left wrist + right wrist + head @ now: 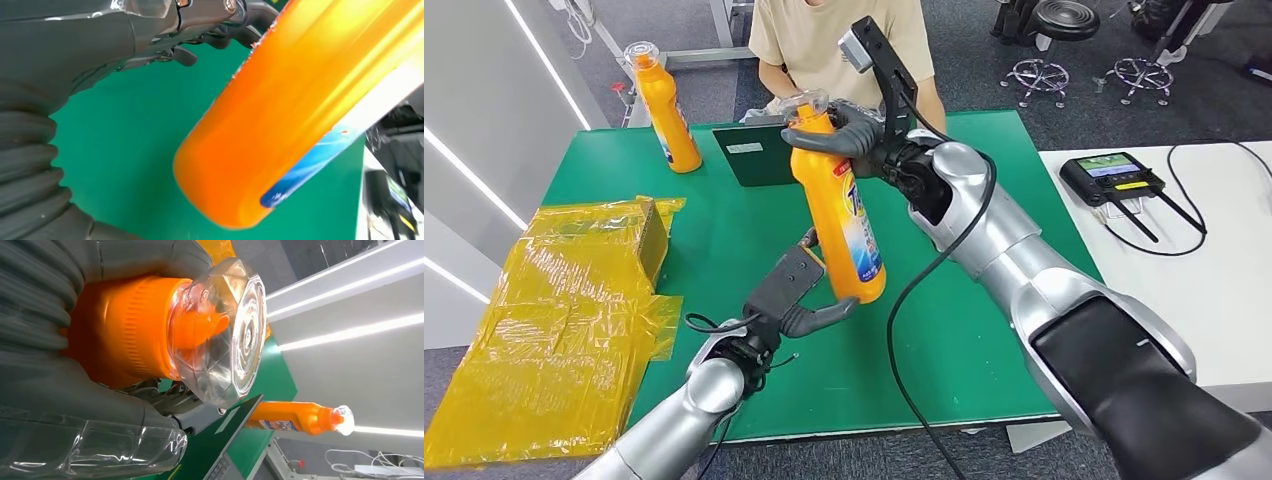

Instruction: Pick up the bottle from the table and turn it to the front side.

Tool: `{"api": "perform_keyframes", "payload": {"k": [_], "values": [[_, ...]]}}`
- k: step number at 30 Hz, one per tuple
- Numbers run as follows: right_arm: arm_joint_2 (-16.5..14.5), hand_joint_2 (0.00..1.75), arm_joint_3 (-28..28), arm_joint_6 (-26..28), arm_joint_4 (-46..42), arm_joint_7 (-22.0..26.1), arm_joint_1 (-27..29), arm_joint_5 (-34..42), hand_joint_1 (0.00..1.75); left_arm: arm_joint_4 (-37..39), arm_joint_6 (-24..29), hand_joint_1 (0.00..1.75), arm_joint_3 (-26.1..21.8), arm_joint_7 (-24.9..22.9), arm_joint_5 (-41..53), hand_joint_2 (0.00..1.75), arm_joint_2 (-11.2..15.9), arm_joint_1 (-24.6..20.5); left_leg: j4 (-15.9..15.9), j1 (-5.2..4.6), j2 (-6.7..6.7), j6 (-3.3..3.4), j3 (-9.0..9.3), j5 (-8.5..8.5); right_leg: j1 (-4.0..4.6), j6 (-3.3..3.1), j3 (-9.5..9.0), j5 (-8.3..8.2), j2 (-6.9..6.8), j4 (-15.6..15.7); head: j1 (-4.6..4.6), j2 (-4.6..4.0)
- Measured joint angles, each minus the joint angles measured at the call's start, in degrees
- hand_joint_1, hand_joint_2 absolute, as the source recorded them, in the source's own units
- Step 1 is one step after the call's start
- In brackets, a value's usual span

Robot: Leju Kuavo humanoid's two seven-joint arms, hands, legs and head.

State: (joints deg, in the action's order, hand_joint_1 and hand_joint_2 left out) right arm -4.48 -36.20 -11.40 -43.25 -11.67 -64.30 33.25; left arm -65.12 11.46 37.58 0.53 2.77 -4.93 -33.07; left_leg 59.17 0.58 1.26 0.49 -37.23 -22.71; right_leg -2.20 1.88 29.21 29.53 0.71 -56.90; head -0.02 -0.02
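The orange detergent bottle [838, 215] hung in the air above the green table [984, 340], tilted, its base toward the robot. The right hand [849, 132] gripped its neck just under the clear cap [809, 100], fingers wrapped around it. The left hand [809, 300] was at the bottle's lower end, thumb against the base, the other fingers behind the body; how firmly it held could not be told.

The left wrist view showed the rounded base [225, 190] and a blue-and-white label strip [310, 160]. The right wrist view showed the faceted cap [225, 335] end-on and a second orange bottle [295, 417] standing on the table's far side.

The right arm reached forward from the right, the left arm rose from below. A person in a beige shirt [839, 35] sat behind the table.
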Motion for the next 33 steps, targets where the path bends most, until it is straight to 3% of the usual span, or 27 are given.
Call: {"api": "perform_keyframes", "payload": {"k": [16, 17, 20, 21, 33], "values": [[-2.75, 1.75, 1.43, -1.09, -4.09, -1.47, 0.01, 0.62, 1.75, 8.47, 3.99, 0.01, -0.86, 0.00, 4.73, 1.75, -0.77, -5.56, -0.02, 0.01, 0.03, -0.01, -0.02, 0.04, 0.01, 0.00, -0.06, 0.00, -0.03, -0.06, 0.00, 0.00], [-2.84, 1.75, 1.48, -1.04, -4.45, -1.56, 0.01, 0.67, 1.75, 8.81, 3.97, 0.31, -1.13, 0.01, 4.71, 1.75, -0.95, -5.73, -0.02, 0.01, 0.04, -0.01, -0.02, 0.05, 0.01, 0.00, -0.06, 0.00, -0.04, -0.06, -0.01, 0.00], [-2.91, 1.75, 1.67, -0.97, -5.41, -1.83, 0.01, 0.67, 1.75, 9.38, 3.43, 1.58, -1.71, 0.11, 4.47, 1.75, -1.34, -5.98, -0.02, 0.01, 0.05, -0.01, -0.02, 0.05, 0.01, 0.00, -0.07, 0.00, -0.05, -0.06, 0.00, 0.00], [-2.91, 1.75, 1.73, -0.96, -5.65, -1.87, 0.01, 0.67, 1.75, 9.46, 3.14, 1.72, -1.83, 0.14, 4.31, 1.75, -1.44, -6.00, -0.01, 0.01, 0.05, -0.01, -0.02, 0.05, 0.01, 0.00, -0.07, 0.00, -0.05, -0.06, 0.01, 0.00], [-2.64, 1.75, 2.55, -0.80, -7.14, -1.40, 0.50, 0.73, 1.75, 9.52, 0.42, 1.75, -2.72, 0.16, 2.33, 1.75, -2.14, -5.99, -0.01, 0.01, 0.04, -0.01, -0.02, 0.05, 0.01, 0.00, -0.05, 0.00, -0.03, -0.06, 0.00, 0.00]]}}
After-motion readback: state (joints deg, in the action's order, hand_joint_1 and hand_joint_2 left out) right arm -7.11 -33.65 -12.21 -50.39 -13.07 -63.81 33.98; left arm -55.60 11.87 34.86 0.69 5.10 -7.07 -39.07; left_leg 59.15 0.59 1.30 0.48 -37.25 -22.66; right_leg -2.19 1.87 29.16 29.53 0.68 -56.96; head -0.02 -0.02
